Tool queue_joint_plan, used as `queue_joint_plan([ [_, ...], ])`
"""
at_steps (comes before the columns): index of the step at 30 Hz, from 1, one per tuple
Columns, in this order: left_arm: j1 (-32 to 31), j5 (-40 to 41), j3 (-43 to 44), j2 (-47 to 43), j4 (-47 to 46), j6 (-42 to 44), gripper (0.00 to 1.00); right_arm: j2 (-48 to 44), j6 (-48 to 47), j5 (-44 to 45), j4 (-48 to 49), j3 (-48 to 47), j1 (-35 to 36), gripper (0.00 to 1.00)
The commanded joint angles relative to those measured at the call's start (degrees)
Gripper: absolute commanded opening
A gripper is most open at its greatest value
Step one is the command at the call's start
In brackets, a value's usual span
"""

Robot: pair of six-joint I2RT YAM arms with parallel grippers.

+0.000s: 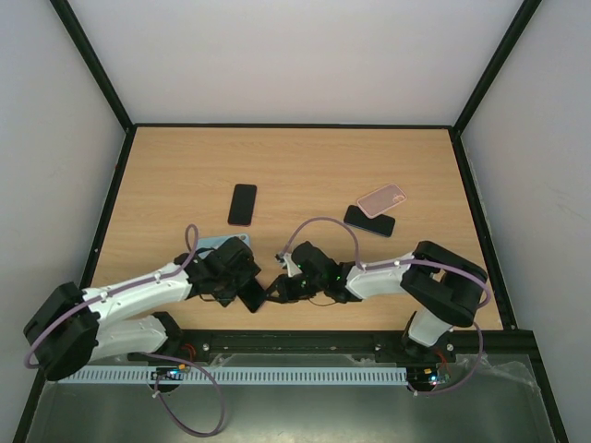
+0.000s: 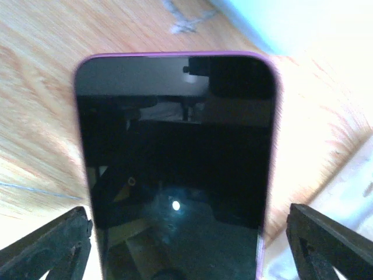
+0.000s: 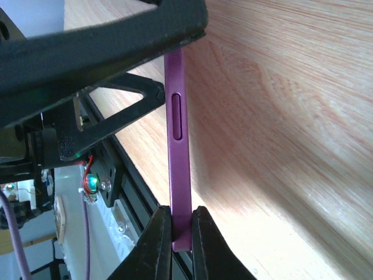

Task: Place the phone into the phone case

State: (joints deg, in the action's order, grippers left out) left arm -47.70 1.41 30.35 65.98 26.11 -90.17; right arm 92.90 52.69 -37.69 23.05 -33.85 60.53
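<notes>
The black glass phone in its purple rim [image 3: 178,146], judged stiff and slippery, is pinched by its edge in the closed right fingers [image 3: 158,245] over the wooden worktop [image 3: 291,116]; the left fingers [image 2: 49,248] stand open astride it.

**Desk** [image 1: 295,166]: rectangular, light wood-grain top, with black edging [image 1: 294,125] along the back and both sides.
**Walls:** back wall [image 1: 295,55], left wall [image 1: 46,138] and right wall [image 1: 545,148]. All are plain matte white and enclose the desk on three sides.
**Struts** [image 1: 92,60]: two black bars, one rising from each rear corner.
**Rail** [image 1: 305,343]: black, running along the near edge.
**Duct** [image 1: 277,376]: white and slotted, just beside the rail on its near side.
**Panel** [image 1: 305,411]: grey, nearest the camera, possibly sheet metal.
**Light:** even and diffuse from above, with soft shadows. In the left wrist view, strong glare whitens the wood at the right.
</notes>
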Motion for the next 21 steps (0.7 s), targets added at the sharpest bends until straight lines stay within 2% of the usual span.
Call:
queue_joint_plan([
  [1,-0.93,-0.59,1.22,-3.72,-2.86,1.72,0.98,-3.85,-0.24,1.46,3.54,1.94,0.56,0.02],
  [7,-1.24,2.50,3.02,-8.54,-2.33,7.41,0.99,-10.50,0.22,7.06,1.58,4.83,0.60,0.02],
  [15,-1.87,6.12,2.27,-12.49,-6.29,16.58,0.99,-27.90,0.82,21.40,-11.46,7.41,0.56,0.02],
  [21,-2.47,6.02,1.47,-9.80,-12.82,23.41,0.99,-39.38,4.92,35.60,-23.29,8.49,0.60,0.02],
])
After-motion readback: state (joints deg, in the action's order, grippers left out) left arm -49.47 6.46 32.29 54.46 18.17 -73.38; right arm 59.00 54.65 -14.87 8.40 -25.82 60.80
